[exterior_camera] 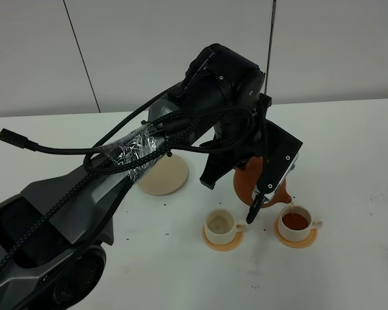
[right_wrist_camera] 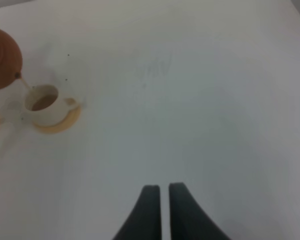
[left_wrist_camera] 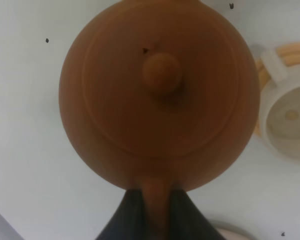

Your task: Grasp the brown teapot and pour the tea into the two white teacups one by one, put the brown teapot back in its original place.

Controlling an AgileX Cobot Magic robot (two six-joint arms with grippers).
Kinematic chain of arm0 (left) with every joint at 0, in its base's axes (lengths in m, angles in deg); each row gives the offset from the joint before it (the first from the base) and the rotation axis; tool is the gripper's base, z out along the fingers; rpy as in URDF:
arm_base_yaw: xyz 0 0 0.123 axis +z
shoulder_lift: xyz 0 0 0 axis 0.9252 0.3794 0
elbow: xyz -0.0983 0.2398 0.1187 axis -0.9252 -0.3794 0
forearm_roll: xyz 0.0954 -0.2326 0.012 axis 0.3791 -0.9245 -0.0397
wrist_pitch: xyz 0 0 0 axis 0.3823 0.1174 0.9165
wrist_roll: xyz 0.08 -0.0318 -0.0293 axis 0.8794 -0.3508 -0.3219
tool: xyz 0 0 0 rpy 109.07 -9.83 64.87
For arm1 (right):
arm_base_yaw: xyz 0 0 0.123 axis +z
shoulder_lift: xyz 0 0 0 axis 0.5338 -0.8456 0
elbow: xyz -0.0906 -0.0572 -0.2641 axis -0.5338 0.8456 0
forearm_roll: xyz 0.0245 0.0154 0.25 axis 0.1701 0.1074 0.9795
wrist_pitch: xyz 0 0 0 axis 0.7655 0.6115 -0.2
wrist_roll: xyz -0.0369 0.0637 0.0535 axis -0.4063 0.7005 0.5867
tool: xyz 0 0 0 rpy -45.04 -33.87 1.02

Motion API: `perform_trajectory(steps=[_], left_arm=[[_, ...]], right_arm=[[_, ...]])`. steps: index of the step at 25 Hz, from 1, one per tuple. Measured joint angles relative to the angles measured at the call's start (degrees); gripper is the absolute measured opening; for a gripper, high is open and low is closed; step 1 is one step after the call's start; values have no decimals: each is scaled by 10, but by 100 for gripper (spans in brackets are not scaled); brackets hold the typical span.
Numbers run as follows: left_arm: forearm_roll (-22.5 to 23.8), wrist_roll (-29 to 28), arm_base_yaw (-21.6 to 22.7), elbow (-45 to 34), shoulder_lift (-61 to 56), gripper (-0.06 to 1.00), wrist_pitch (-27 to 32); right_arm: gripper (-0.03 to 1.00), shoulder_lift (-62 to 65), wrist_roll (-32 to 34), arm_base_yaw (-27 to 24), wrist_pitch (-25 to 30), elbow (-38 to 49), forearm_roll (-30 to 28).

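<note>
The teapot (left_wrist_camera: pixel 120 115) between the jaws of the left gripper (left_wrist_camera: pixel 156 212) looked like smooth, matt reddish clay. The cup (left_wrist_camera: pixel 287 117) beside them seemed cream ceramic, dull-glazed. The table (right_wrist_camera: pixel 215 100) ahead of the jaws of the right gripper (right_wrist_camera: pixel 164 192) was smooth, matt white. The arm (exterior_camera: pixel 58 200) was matt black plastic, wrapped in glossy crinkled film (exterior_camera: pixel 137 154).

Tilted brown teapot (exterior_camera: pixel 242 184) pours into tea-filled teacup (exterior_camera: pixel 296 221); second teacup (exterior_camera: pixel 221 225) empty.

I seem to be in a robotics lab or test room, not a kitchen. My worktop (exterior_camera: pixel 355 142) is plain white, backed by a pale wall (exterior_camera: pixel 149 51) of panels with dark seams. A loose black cable (exterior_camera: pixel 26 143) and taped leads (exterior_camera: pixel 137 154) hang off my arm (exterior_camera: pixel 71 200). The brown teapot (left_wrist_camera: pixel 155 125) and white teacups (exterior_camera: pixel 221 224) are the one homely touch.
</note>
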Motion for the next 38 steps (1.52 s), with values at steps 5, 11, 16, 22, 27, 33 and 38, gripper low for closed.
perform_trajectory(steps=[5, 11, 16, 22, 27, 33, 38], left_arm=[[1, 0, -1, 0, 0, 18, 0], [5, 0, -1, 0, 0, 18, 0], [12, 0, -1, 0, 0, 18, 0], [16, 0, -1, 0, 0, 18, 0], [17, 0, -1, 0, 0, 18, 0], [17, 0, -2, 0, 0, 18, 0], [17, 0, -7, 0, 0, 18, 0]], right_arm=[[3, 0, 0, 0, 0, 0, 0], [3, 0, 0, 0, 0, 0, 0], [3, 0, 0, 0, 0, 0, 0], [3, 0, 0, 0, 0, 0, 0], [3, 0, 0, 0, 0, 0, 0], [3, 0, 0, 0, 0, 0, 0], [3, 0, 0, 0, 0, 0, 0]])
